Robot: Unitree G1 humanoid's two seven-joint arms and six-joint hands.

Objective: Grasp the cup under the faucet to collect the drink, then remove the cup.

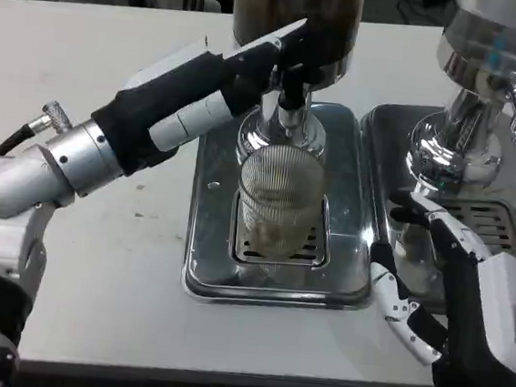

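A clear ribbed cup (278, 200) stands upright on the drain grate of a steel drip tray (207, 244), directly under the dispenser's chrome faucet (288, 114). My left hand (276, 53) reaches up to the dark dispenser body, its fingers at the tap lever (292, 76) above the faucet; how firmly it holds the lever I cannot tell. My right hand (432, 283) hangs open to the right of the cup, fingers spread, a short gap from the tray's edge and not touching the cup.
A second chrome dispenser (468, 104) stands at the right on its own steel tray (502, 226), right behind my right hand. White tabletop (96, 260) lies to the left and in front of the trays.
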